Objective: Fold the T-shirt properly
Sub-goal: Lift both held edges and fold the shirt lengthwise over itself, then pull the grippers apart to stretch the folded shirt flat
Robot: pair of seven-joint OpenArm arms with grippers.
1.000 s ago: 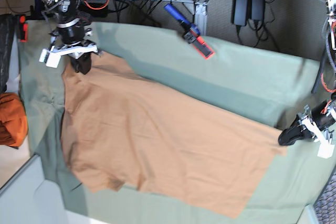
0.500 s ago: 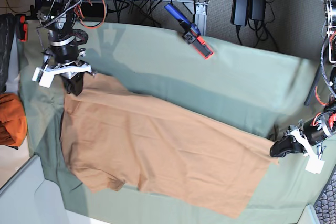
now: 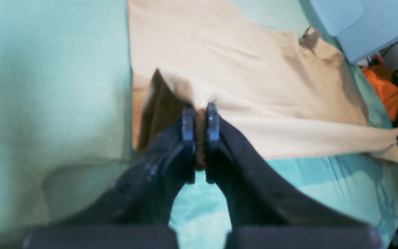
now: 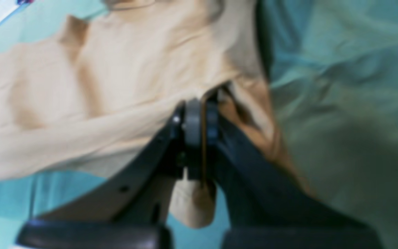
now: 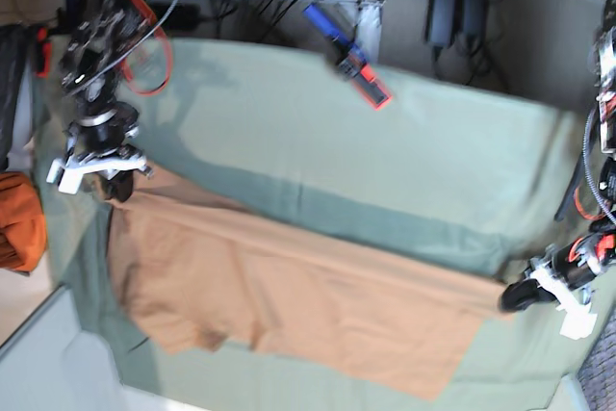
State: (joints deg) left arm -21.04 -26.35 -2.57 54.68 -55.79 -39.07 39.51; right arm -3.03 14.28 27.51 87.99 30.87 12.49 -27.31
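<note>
The tan T-shirt (image 5: pixel 289 295) lies stretched across the sage-green cloth (image 5: pixel 385 141), its far edge lifted and drawn toward the near side. My right gripper (image 5: pixel 120 185), at the left of the base view, is shut on the shirt's far left corner. In the right wrist view its jaws (image 4: pixel 199 114) pinch a fold of tan fabric (image 4: pixel 116 69). My left gripper (image 5: pixel 512 297), at the right of the base view, is shut on the shirt's far right corner. In the left wrist view its jaws (image 3: pixel 199 117) clamp the tan cloth (image 3: pixel 254 69).
A brighter orange cloth bundle (image 5: pixel 17 218) sits off the table's left edge and shows in the left wrist view (image 3: pixel 384 86). A blue and red tool (image 5: pixel 348 57) lies at the back edge among cables. A pale grey panel (image 5: pixel 48 363) stands at the near left corner.
Both grippers have moved toward the near side with the shirt's far edge in them. The strip of shirt lying flat is narrower and more green cloth shows behind it.
</note>
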